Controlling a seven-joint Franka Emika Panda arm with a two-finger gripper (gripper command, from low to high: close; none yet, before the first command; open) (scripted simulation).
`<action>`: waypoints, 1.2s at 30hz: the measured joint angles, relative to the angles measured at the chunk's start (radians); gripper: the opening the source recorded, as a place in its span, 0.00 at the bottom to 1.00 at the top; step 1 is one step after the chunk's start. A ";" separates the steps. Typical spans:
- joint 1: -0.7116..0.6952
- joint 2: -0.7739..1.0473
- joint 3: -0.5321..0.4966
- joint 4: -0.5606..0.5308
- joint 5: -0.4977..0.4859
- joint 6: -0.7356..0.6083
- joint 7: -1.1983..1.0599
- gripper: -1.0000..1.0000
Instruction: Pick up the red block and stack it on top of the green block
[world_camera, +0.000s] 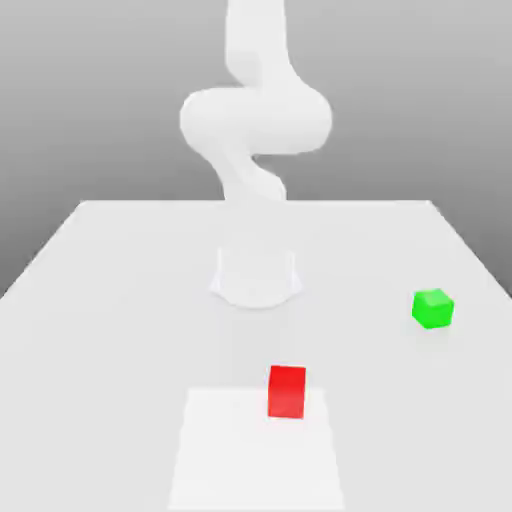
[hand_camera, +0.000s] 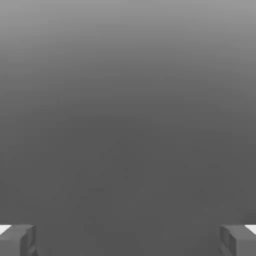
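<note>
The red block (world_camera: 287, 391) sits on the white bench (world_camera: 120, 300) at about six o'clock from the arm's base (world_camera: 256, 277), the green block (world_camera: 433, 308) well apart at roughly three o'clock from it. In the hand view the fingers (hand_camera: 20, 240) stand spread wide with nothing between them, seemingly over bare grey ground.

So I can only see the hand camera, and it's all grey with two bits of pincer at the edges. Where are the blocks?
Observer: The red block sits on the table, near the front in the exterior view.
Operator: And the green one?
Observer: The green block is apart from it, toward the exterior view's right and farther back.
Operator: Is one on top of the other?
Observer: No, both rest on the table by themselves.
Operator: Is the pincer holding anything?
Observer: No, the pincer is open with nothing between its fingers.
</note>
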 joint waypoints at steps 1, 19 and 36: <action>0.001 0.032 0.004 -0.030 0.004 0.024 0.008 0.50; 0.015 0.709 0.100 -0.534 -0.004 0.535 0.202 0.50; 0.059 0.796 0.053 -0.533 -0.032 0.607 0.227 0.00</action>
